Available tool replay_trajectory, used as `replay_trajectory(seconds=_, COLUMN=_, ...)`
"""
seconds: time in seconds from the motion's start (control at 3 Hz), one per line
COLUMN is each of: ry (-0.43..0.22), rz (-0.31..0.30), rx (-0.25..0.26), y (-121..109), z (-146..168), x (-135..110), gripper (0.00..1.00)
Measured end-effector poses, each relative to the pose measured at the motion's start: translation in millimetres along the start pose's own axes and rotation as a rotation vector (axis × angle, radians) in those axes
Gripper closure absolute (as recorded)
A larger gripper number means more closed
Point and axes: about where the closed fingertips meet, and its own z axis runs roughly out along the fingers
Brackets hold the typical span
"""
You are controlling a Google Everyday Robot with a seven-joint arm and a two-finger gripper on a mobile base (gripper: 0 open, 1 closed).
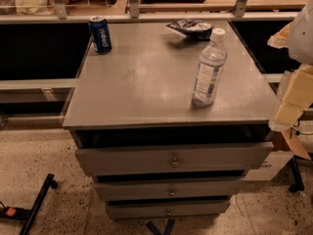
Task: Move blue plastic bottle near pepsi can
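Note:
The blue plastic bottle (210, 67) stands upright on the right side of the grey cabinet top (142, 87); it is clear, with a white cap and a white-and-blue label. The pepsi can (100, 34) stands upright at the far left corner of the top, well apart from the bottle. My gripper (289, 109) is at the right edge of the view, a pale cream shape beside the cabinet's right edge, to the right of the bottle and not touching it. It holds nothing that I can see.
A dark blue-and-white snack bag (190, 28) lies at the far edge of the top, behind the bottle. The cabinet has three drawers (173, 160) slightly pulled out. Metal rails (146, 17) run behind it. A black stand leg (36, 204) lies on the floor at left.

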Motion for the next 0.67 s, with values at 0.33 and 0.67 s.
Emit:
replay_trajectory(seconds=0.33, ry=-0.005, rz=-0.003, rx=0.007, y=-0.7, z=-0.5, x=-1.6, gripper=0.00)
replay_trajectory(seconds=0.67, ry=-0.089, rz=0.004, rx=0.030, y=-16.6, z=3.3, x=-11.3, gripper=0.00)
